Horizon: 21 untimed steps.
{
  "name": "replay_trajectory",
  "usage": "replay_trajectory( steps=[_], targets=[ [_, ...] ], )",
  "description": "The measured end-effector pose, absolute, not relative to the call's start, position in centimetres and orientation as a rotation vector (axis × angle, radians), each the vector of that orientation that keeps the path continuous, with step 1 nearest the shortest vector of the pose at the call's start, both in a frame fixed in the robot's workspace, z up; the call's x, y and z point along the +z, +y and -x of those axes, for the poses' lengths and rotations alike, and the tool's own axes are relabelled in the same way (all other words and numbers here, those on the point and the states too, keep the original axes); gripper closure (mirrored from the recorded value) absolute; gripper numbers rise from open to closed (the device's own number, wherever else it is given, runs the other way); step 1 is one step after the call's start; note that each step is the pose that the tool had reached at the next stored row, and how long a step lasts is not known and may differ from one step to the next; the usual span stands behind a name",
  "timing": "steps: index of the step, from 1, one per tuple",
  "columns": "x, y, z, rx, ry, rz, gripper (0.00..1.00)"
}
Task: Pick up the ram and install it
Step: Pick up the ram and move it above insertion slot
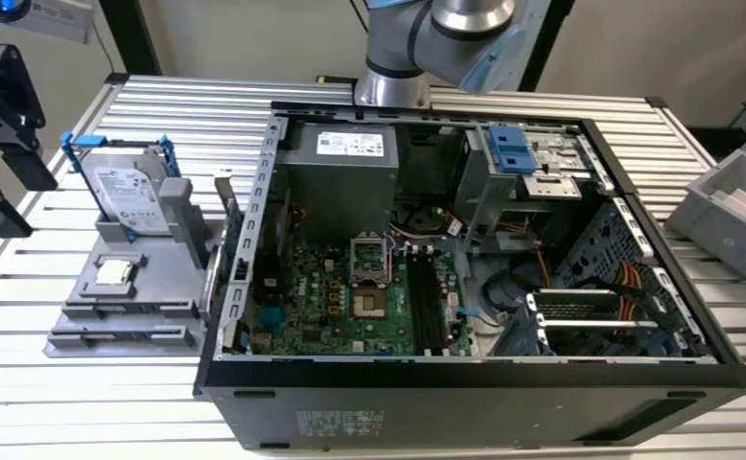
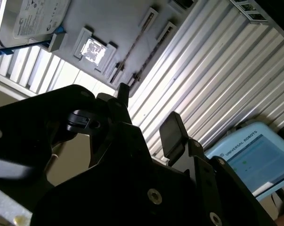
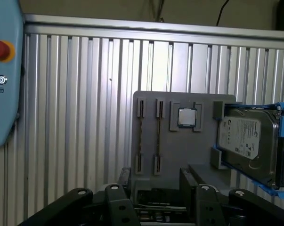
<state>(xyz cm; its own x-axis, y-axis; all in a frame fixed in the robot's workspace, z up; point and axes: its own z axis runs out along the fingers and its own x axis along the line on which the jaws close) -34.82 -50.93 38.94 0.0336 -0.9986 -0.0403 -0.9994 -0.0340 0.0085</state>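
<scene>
**Exterior view.** The open black computer case (image 1: 476,374) lay on the slatted aluminium table (image 1: 194,96). The long black motherboard slots (image 1: 427,305) appeared empty, so judge the installation as not done. The flat grey parts holder (image 1: 130,287) sat just beside the case, on the exterior view's left. The black two-finger gripper (image 1: 12,196) hung further out on that side, beyond the holder, and touched nothing.

**First wrist view.** The ram (image 3: 140,136), a long, thin, dull grey-green circuit-board stick, stood edge-on in a groove of the holder (image 3: 179,155). A second stick of the same kind (image 3: 158,136) stood parallel, just beside it. The small square silver processor chip (image 3: 186,117) and the silver hard drive in its blue frame (image 3: 247,141) occupied their own seats on the same holder. You had the gripper (image 3: 156,186) facing the holder with its fingers spread apart. The gap between them was empty and clear of the ram. Judge the pick-up as not yet made.

**Second wrist view.** The gripper (image 2: 146,115) was seen from behind. Its fingers (image 2: 172,132) stood well apart and clamped nothing. The ram (image 2: 132,47) lay in its groove beyond the fingertips, apart from them. Both steps of the task, pick-up and seating in a slot, were outstanding.
</scene>
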Motion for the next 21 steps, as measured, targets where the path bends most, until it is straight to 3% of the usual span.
replay_trajectory(
  steps=[21],
  targets=[
    [37.8,-50.8,34.8,0.054,2.170,2.241,0.00]
  ],
)
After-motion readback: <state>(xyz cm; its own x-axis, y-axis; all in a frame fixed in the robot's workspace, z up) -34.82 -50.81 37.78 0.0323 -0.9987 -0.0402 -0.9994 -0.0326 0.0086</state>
